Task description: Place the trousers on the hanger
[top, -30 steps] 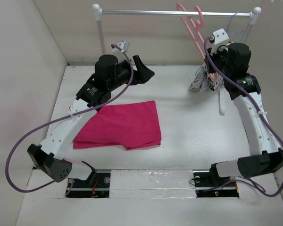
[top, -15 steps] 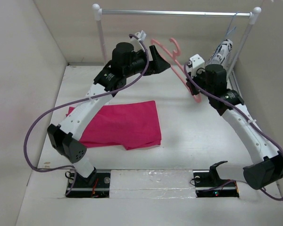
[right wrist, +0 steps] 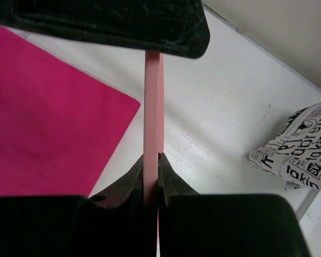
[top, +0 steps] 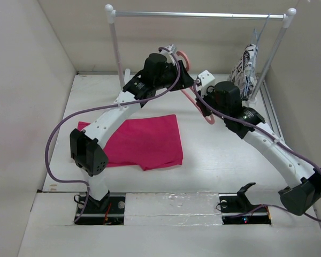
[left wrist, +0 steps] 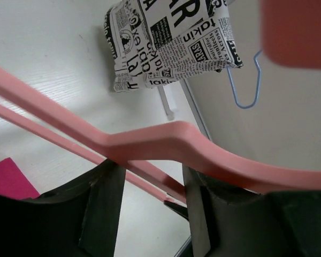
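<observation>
Smooth salmon-pink plastic hanger (left wrist: 166, 142) held above the white worktop (top: 224, 155), its thin flat bar pinched tight in the right pincer (right wrist: 151, 170), left pincer (left wrist: 150, 179) half-parted with the hanger's curved shoulder lying across its dark fingers, soft magenta trousers (top: 144, 140) folded flat on the worktop

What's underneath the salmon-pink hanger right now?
Bare white table, with the magenta trousers lying off to one side. The right gripper, shut on the hanger, hides whatever lies directly below its grip.
</observation>
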Tool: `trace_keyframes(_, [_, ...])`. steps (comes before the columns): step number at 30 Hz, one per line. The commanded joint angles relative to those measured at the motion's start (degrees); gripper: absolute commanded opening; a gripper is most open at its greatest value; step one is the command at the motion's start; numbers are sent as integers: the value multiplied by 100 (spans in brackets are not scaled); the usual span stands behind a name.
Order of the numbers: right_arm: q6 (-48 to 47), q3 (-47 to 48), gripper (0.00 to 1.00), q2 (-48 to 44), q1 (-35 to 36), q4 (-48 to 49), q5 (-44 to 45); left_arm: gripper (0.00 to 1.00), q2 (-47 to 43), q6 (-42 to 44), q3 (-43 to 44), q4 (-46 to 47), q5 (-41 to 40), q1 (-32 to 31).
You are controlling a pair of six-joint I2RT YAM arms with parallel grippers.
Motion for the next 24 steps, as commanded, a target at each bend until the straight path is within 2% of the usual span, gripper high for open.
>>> trace_keyframes(1, [84,97,0,-33,273,364,488,38,-197,-2,237,199,-251,-36])
trace_keyframes(2, [66,123,0,-16,412,294,621,21,-232,-2,220,181,-243,-36])
trace_keyframes(4, [75,203,4,37,527,-31,1024,10,-285,-20,123,155,-225,-36])
trace_keyframes(5, [75,194,10,28,528,-119,1078,0,-364,-55,44,189,-164,-36])
trace_keyframes(6, [75,142,27,11,589,-277,1114,0,-417,-107,-209,233,-129,-36])
trace_keyframes(8, [92,45,45,-190,650,-409,1018,0,-661,-239,-605,530,54,-36])
trace_keyframes(9, [84,-43,59,-296,651,-419,956,0,-776,-309,-1077,680,117,-36])
trace_keyframes(11, [92,-254,69,-655,651,-506,544,0,-1118,-563,-1606,1153,196,-36])
trace_keyframes(12, [92,-315,75,-779,555,-524,343,0,-1268,-661,-2157,1287,223,-36])
trace_keyframes(15, [92,-483,78,-1130,256,-795,-491,0,-1664,-968,-3020,1859,293,-36])
trace_keyframes(17, [92,-666,78,-1254,28,-849,-1064,0,-1840,-1109,-3374,2104,328,-36])
trace_keyframes(19, [162,-912,72,-1421,-51,-684,-1380,0,-1937,-1284,-3875,2281,381,-36])
trace_keyframes(20, [197,-1227,64,-1457,-139,-369,-1521,0,-2007,-1338,-4033,2447,442,-36])
trace_keyframes(21, [328,-1387,36,-1448,-192,-218,-1697,0,-2052,-1408,-4348,2527,477,-36])
trace_keyframes(23, [470,-1633,10,-1299,-245,194,-2049,0,-2148,-1654,-4683,2815,574,-36])
trace_keyframes(24, [627,-1878,0,-1020,-245,597,-2137,0,-2183,-1872,-5207,3096,627,-36])
